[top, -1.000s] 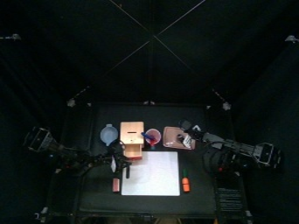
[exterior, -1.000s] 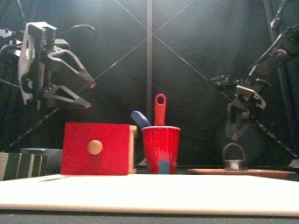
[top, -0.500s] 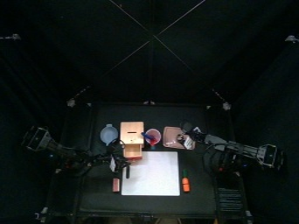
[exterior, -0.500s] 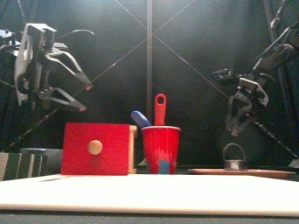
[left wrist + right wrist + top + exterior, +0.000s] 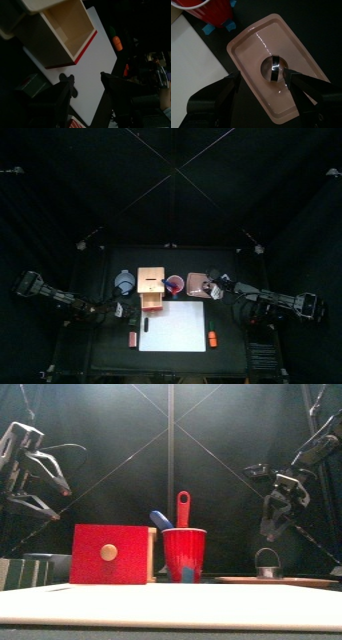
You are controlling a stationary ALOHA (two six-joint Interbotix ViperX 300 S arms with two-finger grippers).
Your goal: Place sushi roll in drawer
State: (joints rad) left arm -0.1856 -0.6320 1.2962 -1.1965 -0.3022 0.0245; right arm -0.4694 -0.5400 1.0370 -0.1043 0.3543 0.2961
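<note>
While the metal cutter [image 5: 276, 68] lies on the pink tray [image 5: 298, 107], we hover our right pincer [image 5: 264, 80] spread above it; nothing is grasped yet. Left pincer [image 5: 87, 87] is spread beside the open drawer [image 5: 67, 30]

The top view looks straight down from high up, the counter [image 5: 171, 323] small at centre. The front view sits at counter height on the near edge, facing far, close to the drawer [image 5: 112, 554]. Both wrist views look down: left shares the drawer [image 5: 67, 30], right the pinkish tray [image 5: 271, 70].
</note>
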